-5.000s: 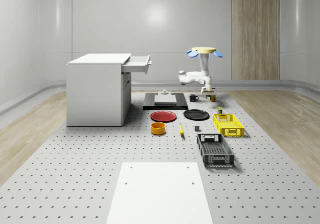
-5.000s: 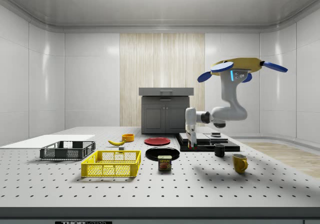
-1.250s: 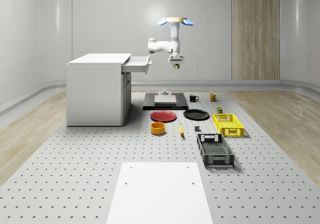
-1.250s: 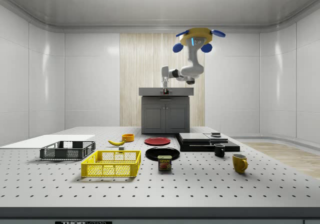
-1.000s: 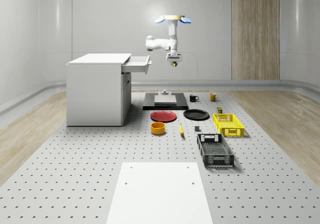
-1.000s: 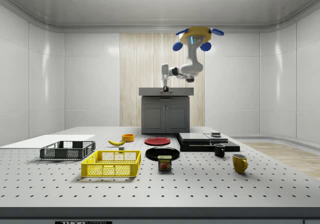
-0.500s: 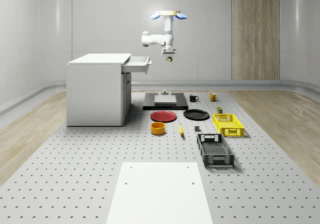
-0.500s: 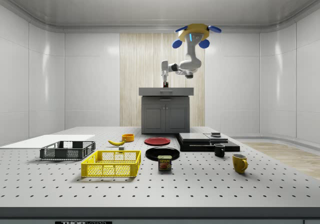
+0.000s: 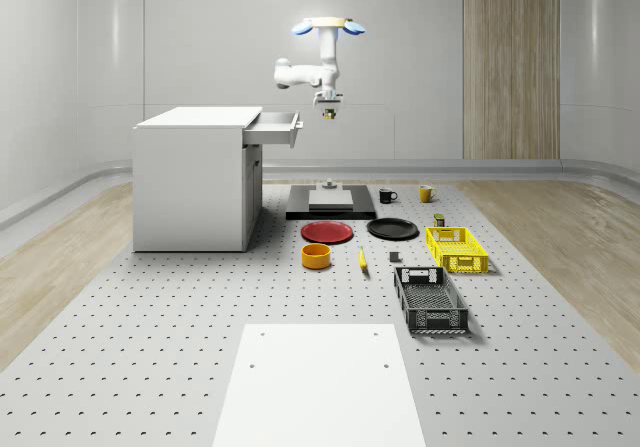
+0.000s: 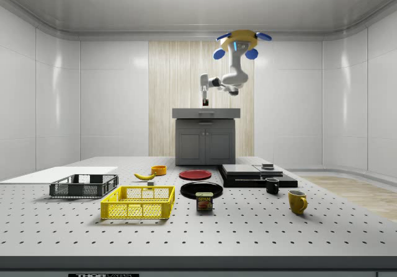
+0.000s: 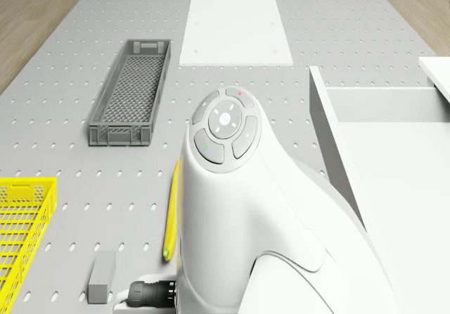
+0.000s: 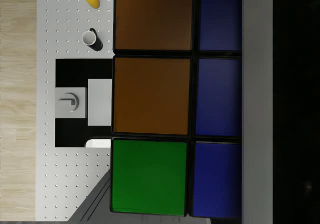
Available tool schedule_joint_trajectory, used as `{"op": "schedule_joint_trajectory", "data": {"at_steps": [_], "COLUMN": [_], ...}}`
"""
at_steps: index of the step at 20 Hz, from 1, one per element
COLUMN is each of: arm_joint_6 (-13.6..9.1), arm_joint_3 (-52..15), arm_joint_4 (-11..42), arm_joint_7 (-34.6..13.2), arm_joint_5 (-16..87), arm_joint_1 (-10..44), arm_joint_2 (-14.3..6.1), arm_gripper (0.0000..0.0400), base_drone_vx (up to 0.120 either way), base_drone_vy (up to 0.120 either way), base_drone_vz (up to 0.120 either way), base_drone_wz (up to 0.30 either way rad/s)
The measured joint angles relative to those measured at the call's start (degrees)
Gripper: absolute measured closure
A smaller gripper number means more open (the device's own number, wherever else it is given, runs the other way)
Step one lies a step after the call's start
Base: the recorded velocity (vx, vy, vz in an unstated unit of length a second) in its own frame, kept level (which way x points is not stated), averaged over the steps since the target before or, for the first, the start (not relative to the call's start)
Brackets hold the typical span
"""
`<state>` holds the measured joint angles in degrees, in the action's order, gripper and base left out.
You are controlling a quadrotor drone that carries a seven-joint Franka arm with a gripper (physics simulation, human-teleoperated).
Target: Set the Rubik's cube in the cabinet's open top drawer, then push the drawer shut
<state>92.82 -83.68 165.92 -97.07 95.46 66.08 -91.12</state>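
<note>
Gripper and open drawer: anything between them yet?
Nothing; in the whole-scene view, bare air separates the gripper, shut on the cube, from the drawer.

The drone (image 10: 243,39) hovered high in the room, above and toward the side view's right of the dark cabinet (image 10: 205,137) at the back. Its white arm (image 10: 231,72) bent down and toward the view's left, with the gripper (image 10: 204,103) hanging out beyond the open drawer's front. On the perforated table (image 10: 248,233) in front lay a yellow basket (image 10: 139,202), a grey crate (image 10: 84,185), a banana (image 10: 144,176), a red plate (image 10: 195,174), a black plate (image 10: 201,189), a can (image 10: 204,201), a black mug (image 10: 272,185) and a yellow mug (image 10: 298,201).
</note>
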Motion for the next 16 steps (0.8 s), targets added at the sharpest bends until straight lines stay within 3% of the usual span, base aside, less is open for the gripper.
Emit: {"op": "schedule_joint_trajectory", "data": {"at_steps": [14, 16], "arm_joint_6": [0.3, 0.33], "arm_joint_3": [-0.05, -0.05], "arm_joint_4": [-0.01, -0.01], "arm_joint_7": [-0.02, -0.03], "arm_joint_5": [-0.12, -0.14], "arm_joint_1": [0.04, 0.04], "arm_joint_2": [-0.32, -0.35], "arm_gripper": [0.0079, 0.0079], "base_drone_vx": [0.0, 0.0], "base_drone_vy": [-0.12, -0.12], "base_drone_vz": [0.0, 0.1], "base_drone_wz": [0.0, 0.0]}}
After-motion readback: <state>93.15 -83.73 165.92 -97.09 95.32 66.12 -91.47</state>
